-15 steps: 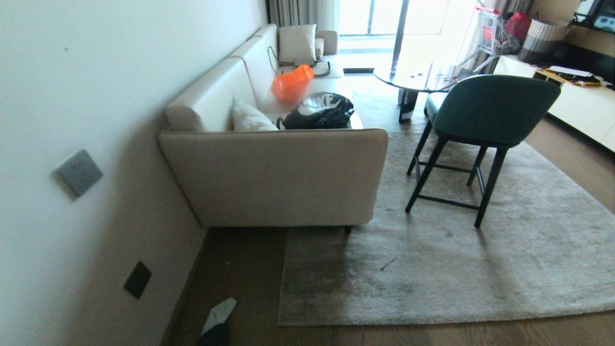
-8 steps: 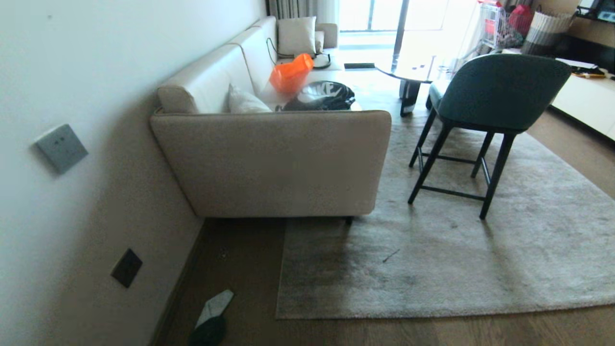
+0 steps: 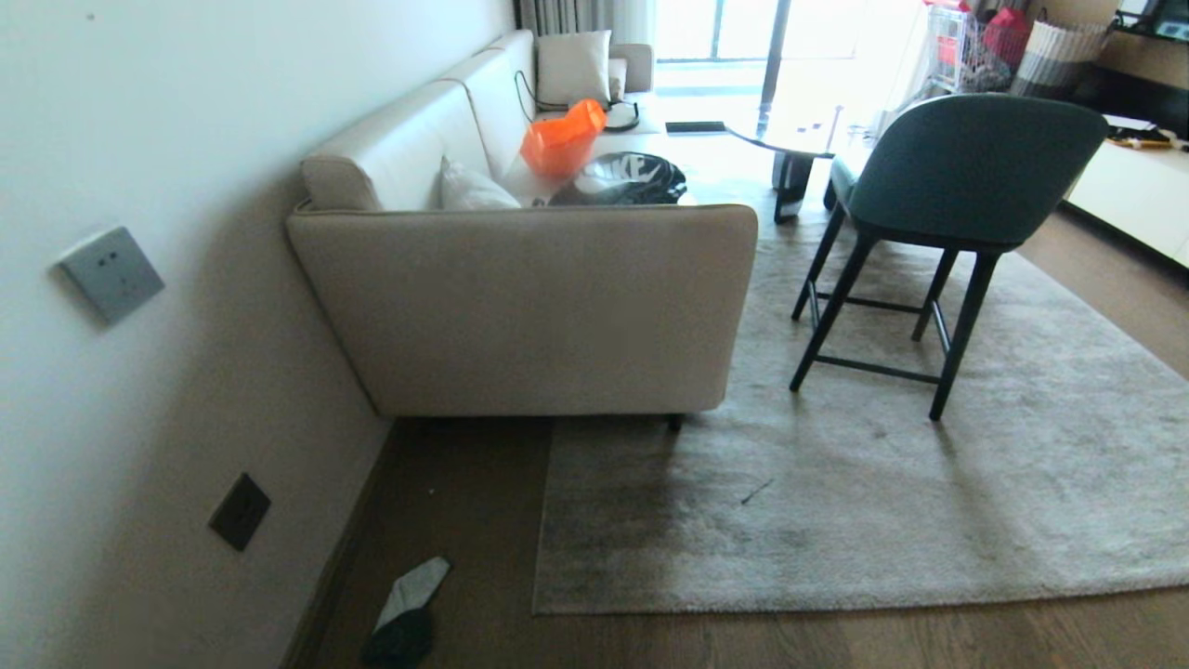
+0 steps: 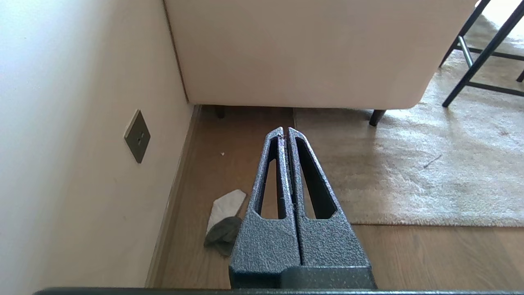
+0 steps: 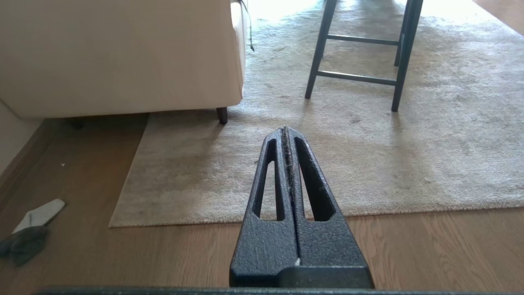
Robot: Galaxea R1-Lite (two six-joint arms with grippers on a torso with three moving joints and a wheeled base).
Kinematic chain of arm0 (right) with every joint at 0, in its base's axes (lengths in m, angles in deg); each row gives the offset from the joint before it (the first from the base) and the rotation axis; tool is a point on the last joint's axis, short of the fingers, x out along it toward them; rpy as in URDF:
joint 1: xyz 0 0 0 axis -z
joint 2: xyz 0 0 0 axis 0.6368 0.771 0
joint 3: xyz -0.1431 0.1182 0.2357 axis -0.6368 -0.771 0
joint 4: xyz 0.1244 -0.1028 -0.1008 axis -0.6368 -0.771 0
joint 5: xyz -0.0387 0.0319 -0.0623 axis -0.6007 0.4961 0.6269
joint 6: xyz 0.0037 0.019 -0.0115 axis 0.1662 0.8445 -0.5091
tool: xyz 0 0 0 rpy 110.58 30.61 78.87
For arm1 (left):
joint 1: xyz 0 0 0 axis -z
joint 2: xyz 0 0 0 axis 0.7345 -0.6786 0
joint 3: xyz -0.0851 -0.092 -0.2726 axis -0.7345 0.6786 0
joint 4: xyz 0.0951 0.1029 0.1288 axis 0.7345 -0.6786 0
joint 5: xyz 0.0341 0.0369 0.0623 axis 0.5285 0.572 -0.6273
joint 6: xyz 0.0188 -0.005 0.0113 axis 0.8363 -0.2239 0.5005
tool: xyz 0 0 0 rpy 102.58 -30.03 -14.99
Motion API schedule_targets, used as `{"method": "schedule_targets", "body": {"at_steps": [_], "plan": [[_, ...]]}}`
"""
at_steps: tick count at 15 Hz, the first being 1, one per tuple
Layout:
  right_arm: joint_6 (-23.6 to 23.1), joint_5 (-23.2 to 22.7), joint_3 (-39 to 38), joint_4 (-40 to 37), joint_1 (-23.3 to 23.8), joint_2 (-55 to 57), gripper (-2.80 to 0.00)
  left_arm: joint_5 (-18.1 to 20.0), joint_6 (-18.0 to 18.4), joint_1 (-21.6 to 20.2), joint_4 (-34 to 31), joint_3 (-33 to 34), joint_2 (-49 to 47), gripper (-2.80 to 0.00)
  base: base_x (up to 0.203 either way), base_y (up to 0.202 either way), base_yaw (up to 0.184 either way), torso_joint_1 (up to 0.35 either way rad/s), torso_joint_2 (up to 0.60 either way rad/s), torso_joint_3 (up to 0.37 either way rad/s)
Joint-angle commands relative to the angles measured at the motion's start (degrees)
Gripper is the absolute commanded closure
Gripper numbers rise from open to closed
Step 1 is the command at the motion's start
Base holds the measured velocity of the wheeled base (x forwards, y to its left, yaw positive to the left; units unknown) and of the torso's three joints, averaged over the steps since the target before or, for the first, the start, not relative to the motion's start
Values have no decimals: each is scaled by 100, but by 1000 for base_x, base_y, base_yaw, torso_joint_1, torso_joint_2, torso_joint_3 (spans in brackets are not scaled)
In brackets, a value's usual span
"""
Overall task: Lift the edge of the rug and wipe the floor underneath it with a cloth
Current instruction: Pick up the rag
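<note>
cloth (image 3: 405, 609) beside flat rug edge (image 3: 650, 609)

My head camera is tipping and sinking, so the whole room is sliding through its view, not the things themselves. The sofa (image 3: 520, 307) is filling more of the frame, the chair (image 3: 938, 214) is riding higher, and the rug edge (image 3: 743, 604) and cloth (image 3: 404, 613) are creeping upward.

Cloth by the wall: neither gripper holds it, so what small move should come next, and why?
Probably bring the left gripper down toward the cloth and open its jaws. Both the left and the right gripper are shut and empty, the cloth lies loose on the floor beside the wall, and the rug edge is flat.
</note>
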Motion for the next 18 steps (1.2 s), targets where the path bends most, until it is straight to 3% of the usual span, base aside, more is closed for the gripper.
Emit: {"method": "schedule_targets", "body": {"at_steps": [1, 18], "plan": [[0, 9, 0, 5, 0, 7, 0, -4, -4, 0, 0, 1, 0, 0, 0, 0, 0, 0, 0, 0], [0, 1, 0, 5, 0, 7, 0, -4, -4, 0, 0, 1, 0, 0, 0, 0, 0, 6, 21, 22]]}}
